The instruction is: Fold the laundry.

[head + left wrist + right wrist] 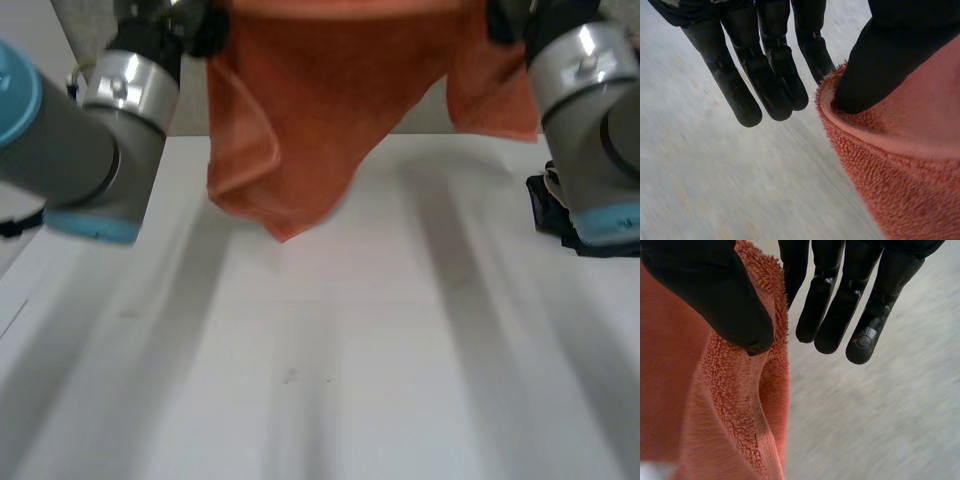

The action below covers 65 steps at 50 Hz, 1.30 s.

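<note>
An orange towel point(300, 110) hangs in the air over the far part of the white table point(350, 380), its lowest point just above the surface. My left hand point(203, 35) holds its upper left corner and my right hand point(505, 22) its upper right corner. In the left wrist view the thumb point(875, 65) presses into the towel's fluffy edge point(905, 175), pinching it, while the other fingers point(770, 80) hang straight beside it. The right wrist view is a mirror of that: thumb point(715, 290) clamped on the towel's edge point(730, 405), fingers point(840, 305) straight alongside.
My left arm point(90, 140) and right arm point(590, 120) stand on either side of the towel. A black thing point(550, 215) sits at the table's right edge beside the right arm. Bare white tabletop stretches from under the towel to the near edge.
</note>
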Available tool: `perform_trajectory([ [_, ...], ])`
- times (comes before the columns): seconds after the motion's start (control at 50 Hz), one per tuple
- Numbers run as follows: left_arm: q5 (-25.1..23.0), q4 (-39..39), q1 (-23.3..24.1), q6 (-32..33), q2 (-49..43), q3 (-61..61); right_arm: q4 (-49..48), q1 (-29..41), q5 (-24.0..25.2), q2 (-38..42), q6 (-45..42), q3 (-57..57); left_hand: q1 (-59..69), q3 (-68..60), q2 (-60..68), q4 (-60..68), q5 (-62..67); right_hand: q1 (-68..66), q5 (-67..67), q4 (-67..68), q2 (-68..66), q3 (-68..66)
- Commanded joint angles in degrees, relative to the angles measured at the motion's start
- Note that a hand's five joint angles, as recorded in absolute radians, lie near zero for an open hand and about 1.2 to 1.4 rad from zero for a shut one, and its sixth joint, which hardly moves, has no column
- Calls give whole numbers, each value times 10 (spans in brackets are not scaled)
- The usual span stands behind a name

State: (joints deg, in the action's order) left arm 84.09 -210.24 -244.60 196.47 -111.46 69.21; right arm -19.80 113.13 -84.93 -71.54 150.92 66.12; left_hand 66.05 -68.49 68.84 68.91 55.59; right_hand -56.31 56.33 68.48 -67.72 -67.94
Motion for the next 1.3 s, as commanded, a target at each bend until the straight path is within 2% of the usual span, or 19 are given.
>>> perform_trajectory([
  [0.02,-10,98,3,0,60,195,161,-4,20,-13,-33,133,139,-115,112,111,144,-237,137,115,-123,-121],
  [0.1,-16,129,6,5,48,270,194,-4,23,-12,-47,219,139,-115,112,111,144,-237,137,115,-123,-121],
  [0.2,-14,130,13,3,-32,290,159,-4,31,17,-46,290,139,-115,112,111,144,-237,137,115,-123,-121],
  [0.4,-10,129,11,3,-61,282,129,-4,34,39,-21,323,139,-115,112,111,144,-237,137,115,-123,-121],
  [0.42,-10,128,11,2,-59,284,127,-4,34,39,-14,325,121,-97,93,93,126,-237,137,115,-123,-121],
  [0.48,-9,129,10,0,-57,288,124,-18,35,38,23,328,-162,187,-190,-191,-158,-237,137,115,-123,-121],
  [0.56,-8,129,10,-3,-55,296,124,-40,48,37,72,331,-254,278,-282,-282,-249,-237,137,115,-123,-121],
  [0.58,-7,129,10,-3,-55,299,124,-42,50,38,80,331,-332,357,-360,-361,-328,-237,137,115,-123,-121],
  [0.6,-6,129,9,-3,-55,302,124,-44,57,37,95,333,-350,374,-378,-378,-345,-237,137,115,-123,-121],
  [0.78,21,126,-18,-5,-37,332,122,-48,64,38,111,338,-351,376,-379,-380,-347,-237,137,115,-123,-121],
  [0.94,24,80,-54,-8,-43,335,115,-48,63,39,110,340,-346,371,-374,-375,-342,-237,137,115,-123,-121],
  [1.02,21,78,-64,-26,-55,324,115,-47,64,39,111,343,-336,361,-364,-365,-332,-237,137,115,-123,-121],
  [1.2,20,83,-63,-113,-112,262,103,-45,60,39,111,349,-311,336,-339,-340,-307,-237,137,115,-123,-121],
  [1.3,22,83,-68,-113,-130,233,103,-48,57,39,111,349,-291,315,-319,-320,-286,-237,137,115,-123,-121],
])
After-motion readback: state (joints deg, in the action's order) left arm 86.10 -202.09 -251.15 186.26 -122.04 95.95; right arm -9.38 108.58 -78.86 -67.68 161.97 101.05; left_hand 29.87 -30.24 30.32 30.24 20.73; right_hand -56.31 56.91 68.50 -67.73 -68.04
